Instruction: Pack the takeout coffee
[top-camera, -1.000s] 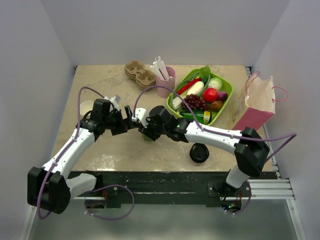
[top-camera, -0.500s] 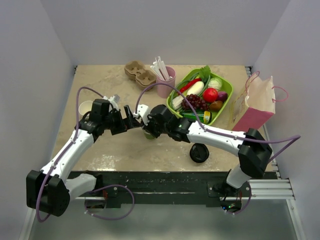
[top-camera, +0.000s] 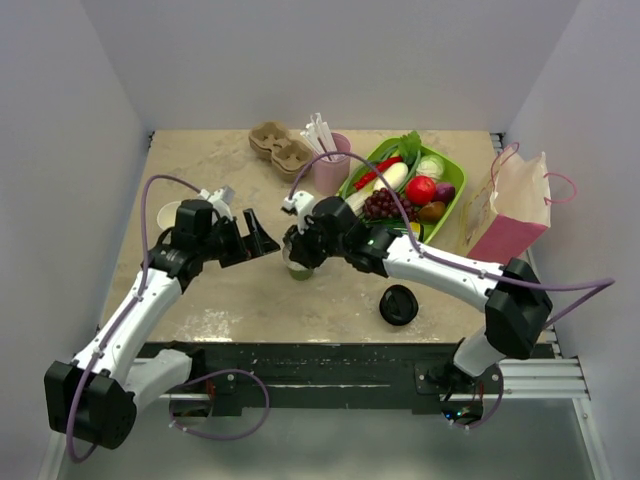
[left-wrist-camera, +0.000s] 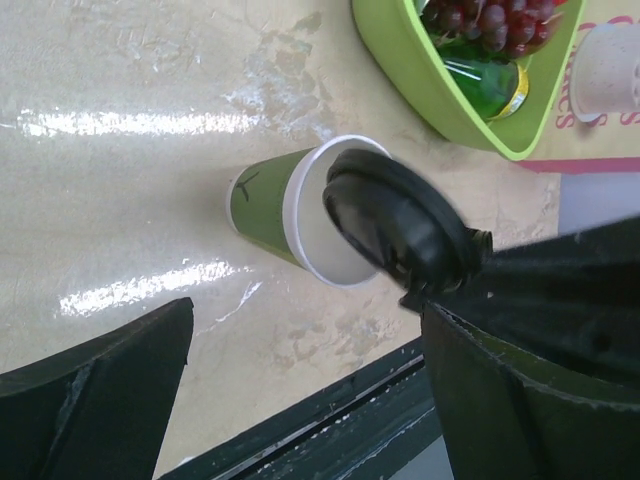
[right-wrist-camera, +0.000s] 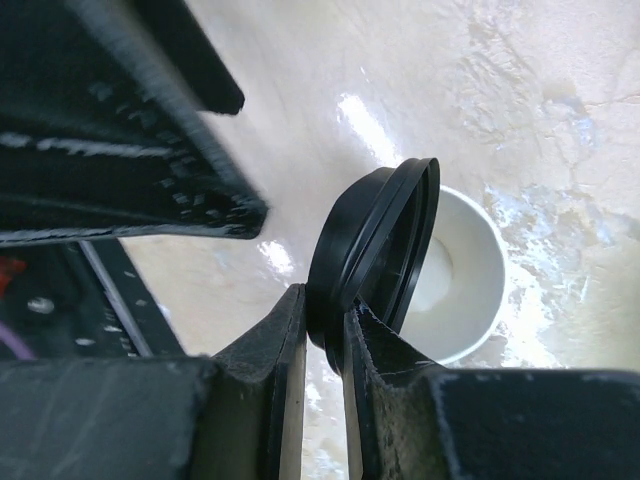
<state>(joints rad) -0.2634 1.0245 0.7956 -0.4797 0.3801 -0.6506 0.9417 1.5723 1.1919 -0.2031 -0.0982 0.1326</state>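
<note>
Two grippers flank one small olive-green paper cup (left-wrist-camera: 258, 200) on the pale marbled table (top-camera: 200, 170).

The right gripper (right-wrist-camera: 325, 318) is clenched on a round black plastic lid (left-wrist-camera: 395, 225), gripped by its edge and tilted over the cup's white mouth. The left gripper (top-camera: 262, 236) is spread wide, grasping nothing, just left of the cup. The cup stands upright near a lime-green plastic tray (left-wrist-camera: 410, 60) of fruit, well apart from the pink paper bag (top-camera: 515, 215).

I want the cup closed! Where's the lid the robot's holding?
The black lid is pinched in the right gripper, tilted over the open green cup mid-table, near the green tray.
</note>
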